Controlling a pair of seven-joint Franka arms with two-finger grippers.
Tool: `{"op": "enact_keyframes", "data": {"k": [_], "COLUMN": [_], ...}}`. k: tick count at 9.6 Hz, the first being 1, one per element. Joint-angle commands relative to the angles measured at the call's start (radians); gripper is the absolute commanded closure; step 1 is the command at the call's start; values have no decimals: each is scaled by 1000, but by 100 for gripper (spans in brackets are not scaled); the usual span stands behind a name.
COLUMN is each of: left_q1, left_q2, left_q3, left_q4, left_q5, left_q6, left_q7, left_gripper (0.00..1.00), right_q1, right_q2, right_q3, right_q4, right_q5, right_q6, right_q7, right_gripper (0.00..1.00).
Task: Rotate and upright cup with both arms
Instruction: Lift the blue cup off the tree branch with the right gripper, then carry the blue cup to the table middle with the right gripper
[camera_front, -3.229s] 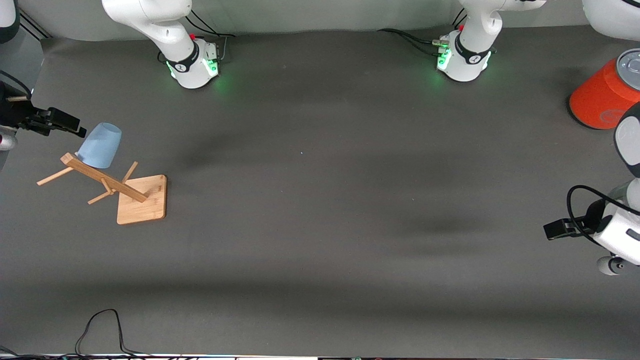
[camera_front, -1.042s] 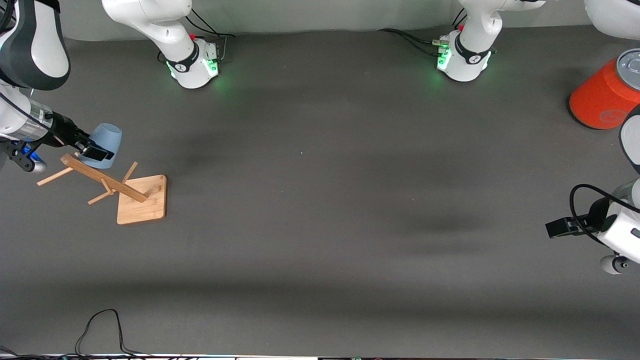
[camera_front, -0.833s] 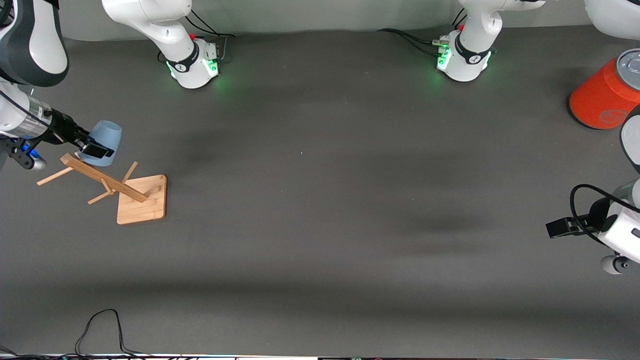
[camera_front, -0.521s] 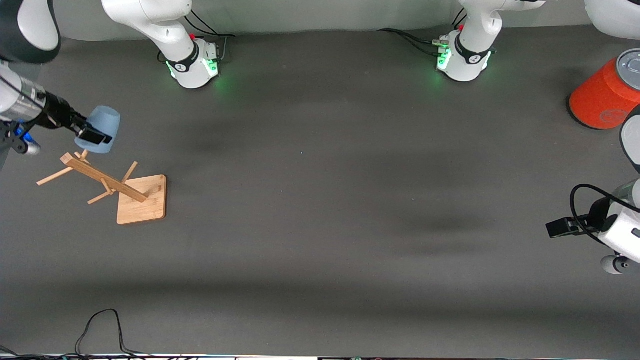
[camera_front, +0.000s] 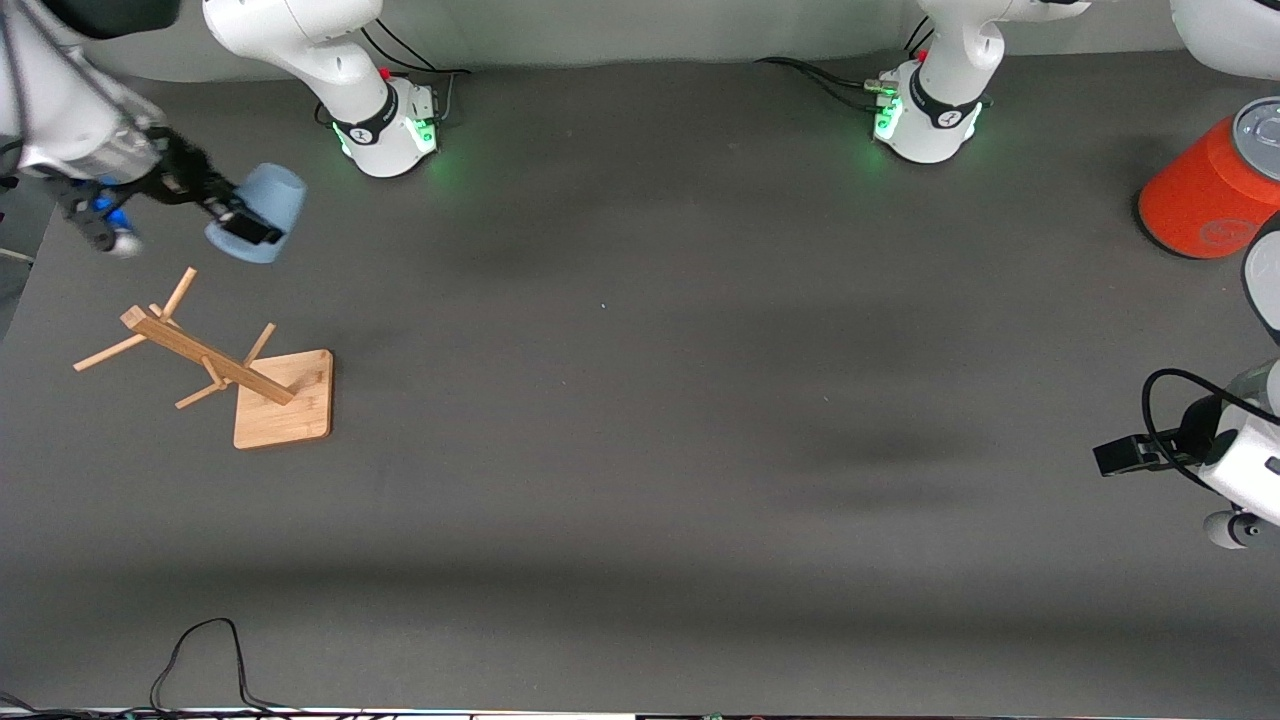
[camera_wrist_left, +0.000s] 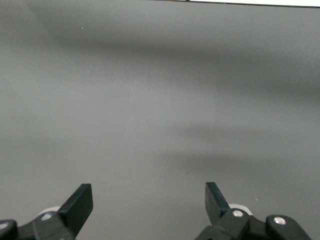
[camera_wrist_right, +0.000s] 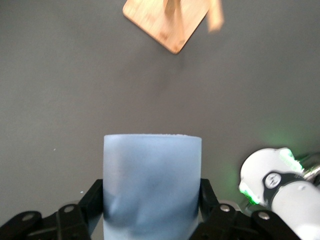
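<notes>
2 grippers: right gripper (camera_front: 240, 222) is clamping light, stiff blue cup (camera_front: 262, 220) by its sidewalls btwn jaws; left gripper (camera_wrist_left: 149, 200) is waiting, jaws apart.

The left arm's black two-finger gripper (camera_wrist_left: 149, 204) is showing at the edge of the left wrist view, its two dark angular fingertips (camera_wrist_left: 80, 202) standing wide apart with nothing between them. Metal screws are glinting on the black finger mounts. Under the gripper, the flat matte dark grey table surface (camera_wrist_left: 160, 100) is filling the rest of the view, with soft, darker bands of shadow lying across it and a pale strip running along its edge.
</notes>
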Motion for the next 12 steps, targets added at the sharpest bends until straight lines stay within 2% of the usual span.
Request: {"op": "enact_keyframes", "data": {"k": [1, 2, 5, 9, 12], "left_q1": [1, 1, 1, 6, 8], "left_q2": [-11, -11, -13, -13, -13], "left_q3": [6, 6, 6, 6, 6], "left_q4": [-8, -6, -6, -8, -8], "left_q5": [-10, -11, -11, -11, -11], "left_q6": [-16, -15, -13, -15, -16], "left_q7": [11, 11, 11, 12, 12], "left_gripper": [0, 0, 0, 0, 0], "right_q1": [154, 231, 423, 546, 580], "right_q2": [62, 126, 425, 842, 1083], "right_q3": [-8, -8, -8, -8, -2], "right_q4": [82, 146, 411, 775, 976], "right_q5": [64, 96, 113, 130, 123], "right_q6": [-3, 3, 49, 78, 103], "right_q7": [257, 377, 727, 1032, 1230], "right_gripper": [56, 56, 56, 56, 56]}}
